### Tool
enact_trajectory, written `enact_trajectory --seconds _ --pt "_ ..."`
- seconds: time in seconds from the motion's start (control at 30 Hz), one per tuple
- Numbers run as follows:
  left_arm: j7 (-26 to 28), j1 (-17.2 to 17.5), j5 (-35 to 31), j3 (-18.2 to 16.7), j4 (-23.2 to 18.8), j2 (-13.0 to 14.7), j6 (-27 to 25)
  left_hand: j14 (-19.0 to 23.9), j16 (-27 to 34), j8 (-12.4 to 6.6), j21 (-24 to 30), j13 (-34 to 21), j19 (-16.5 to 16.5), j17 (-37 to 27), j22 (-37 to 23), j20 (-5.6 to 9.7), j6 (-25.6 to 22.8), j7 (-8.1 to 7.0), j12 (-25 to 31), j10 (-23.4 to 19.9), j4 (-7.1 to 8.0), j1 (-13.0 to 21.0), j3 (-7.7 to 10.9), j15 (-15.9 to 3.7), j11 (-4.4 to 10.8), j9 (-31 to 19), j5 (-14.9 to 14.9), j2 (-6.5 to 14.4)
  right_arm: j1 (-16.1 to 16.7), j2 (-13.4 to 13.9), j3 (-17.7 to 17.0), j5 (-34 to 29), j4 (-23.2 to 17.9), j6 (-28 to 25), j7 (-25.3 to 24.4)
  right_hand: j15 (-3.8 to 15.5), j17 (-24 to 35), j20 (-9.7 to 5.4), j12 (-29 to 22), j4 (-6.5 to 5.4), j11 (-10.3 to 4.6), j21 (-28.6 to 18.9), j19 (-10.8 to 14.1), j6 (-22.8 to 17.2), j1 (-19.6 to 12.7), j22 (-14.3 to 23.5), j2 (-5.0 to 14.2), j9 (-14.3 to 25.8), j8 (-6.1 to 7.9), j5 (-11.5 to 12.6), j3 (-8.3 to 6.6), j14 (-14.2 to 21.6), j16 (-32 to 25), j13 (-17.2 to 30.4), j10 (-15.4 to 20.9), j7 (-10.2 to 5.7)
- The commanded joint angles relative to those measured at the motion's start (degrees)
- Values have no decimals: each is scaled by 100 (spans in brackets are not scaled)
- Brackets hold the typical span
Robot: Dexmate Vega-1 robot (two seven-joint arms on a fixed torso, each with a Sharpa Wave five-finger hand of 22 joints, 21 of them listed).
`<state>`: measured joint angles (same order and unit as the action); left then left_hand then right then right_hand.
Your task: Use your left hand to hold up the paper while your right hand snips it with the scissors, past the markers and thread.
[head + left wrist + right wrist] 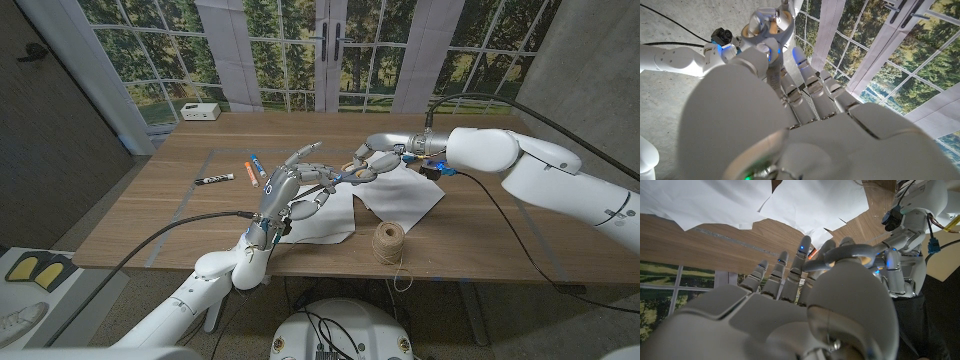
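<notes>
Scissors sit in your right robot hand [372, 160]: fingers curled through grey metal loops with an orange flash behind them, seen up close in the right wrist view [840, 255]. Blades are too small to tell open or closed.

Left robot hand [295, 185] is just beside it, fingers nearly shut, raised above the desk. I can't tell whether it's pinching the scissors' blades, but it's not pinching the torn white paper sheet [395, 195].

Paper lies flat on the wooden desk [480, 250], below and between both hands, long axis running from the left hand out under the right. Judgement: left hand is nearer the near edge, so lift from there.

Past the left hand: orange, blue and black marker pens [235, 170]. Ball of brown twine [389, 240] sits at the paper's near edge.

Right wrist view shows the ragged paper edge [765, 205]; left wrist view shows the left hand's palm side, with the right hand [765, 30] just beyond its fingertips.
</notes>
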<state>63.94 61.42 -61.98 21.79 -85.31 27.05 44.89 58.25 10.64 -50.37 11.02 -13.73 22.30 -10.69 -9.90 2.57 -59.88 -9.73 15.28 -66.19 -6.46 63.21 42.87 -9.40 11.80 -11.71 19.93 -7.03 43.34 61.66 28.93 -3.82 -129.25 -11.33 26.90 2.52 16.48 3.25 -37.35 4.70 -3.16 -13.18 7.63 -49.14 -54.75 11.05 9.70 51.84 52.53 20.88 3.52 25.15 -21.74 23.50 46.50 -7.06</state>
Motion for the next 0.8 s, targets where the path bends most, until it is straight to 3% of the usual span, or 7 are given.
enact_trajectory --seconds 0.03,0.1,0.23,0.27,0.33,0.6,0.8 --pt "6 -16 -123 -146 136 -188 134 8 1 15 17 -782 78 2 -16 776 -17 -43 41 -608 28 38 21 -444 -46 -10 30 80 120 7 -107 234 133 177 -184 993 845 -148 -1366 -489 -680 -200 407 -1669 -305 97 62 889 2438 -162 -778 649 -792 1843 353 1476" --pt "6 -13 -126 -159 143 -206 149 13 3 15 19 -775 88 1 -16 776 -27 -34 32 -603 31 35 22 -447 -47 -8 24 85 144 10 -125 258 157 238 -227 1008 1251 -294 -1870 -452 -688 -341 649 -1669 -335 161 50 1002 2435 -200 -796 891 -1200 2532 205 1466" --pt "6 -7 -133 -161 142 -210 143 11 1 9 17 -773 93 2 -16 777 -27 -43 29 -608 31 32 20 -444 -47 -24 17 83 174 4 -147 334 206 324 -271 992 1950 -648 -2144 -435 -644 -911 1535 -1687 -294 459 35 1270 2473 -243 -754 1341 -2048 2633 355 1511" --pt "6 -1 -140 -172 141 -219 148 12 1 7 17 -774 93 2 -16 777 -27 -38 30 -609 32 31 21 -445 -47 -26 16 84 180 0 -155 375 218 338 -267 978 2314 -751 -2141 -421 -623 -1213 1874 -1721 -263 654 12 1137 2334 -260 -709 1521 -2490 2583 355 1515" --pt "6 45 -199 -263 146 -308 180 18 3 11 16 -768 95 1 -16 778 -20 -57 25 -610 33 30 21 -445 -46 -27 13 86 220 -4 -177 394 238 407 -334 981 2731 -877 -2002 -404 -569 -1613 2186 -1738 -236 960 23 938 2132 -277 -674 1832 -3071 2345 354 1564" --pt "6 81 -270 -350 161 -374 234 44 12 -8 15 -775 102 -2 -16 772 -11 -82 29 -622 37 25 22 -447 -42 -60 3 92 166 8 -139 430 244 416 -243 978 2980 -999 -2176 -311 -534 -2763 2516 -1750 -289 2045 32 988 1948 -350 -649 2271 -3965 2664 394 1584" --pt "6 103 -317 -429 177 -444 283 55 11 -31 13 -770 105 -3 -16 771 -10 -95 20 -618 29 27 20 -447 -40 -93 -6 83 163 -6 -154 513 276 409 -248 973 2812 -1097 -2112 -270 -506 -3513 2375 -1734 -315 2840 26 1082 1829 -399 -638 2272 -4265 2636 388 1625"
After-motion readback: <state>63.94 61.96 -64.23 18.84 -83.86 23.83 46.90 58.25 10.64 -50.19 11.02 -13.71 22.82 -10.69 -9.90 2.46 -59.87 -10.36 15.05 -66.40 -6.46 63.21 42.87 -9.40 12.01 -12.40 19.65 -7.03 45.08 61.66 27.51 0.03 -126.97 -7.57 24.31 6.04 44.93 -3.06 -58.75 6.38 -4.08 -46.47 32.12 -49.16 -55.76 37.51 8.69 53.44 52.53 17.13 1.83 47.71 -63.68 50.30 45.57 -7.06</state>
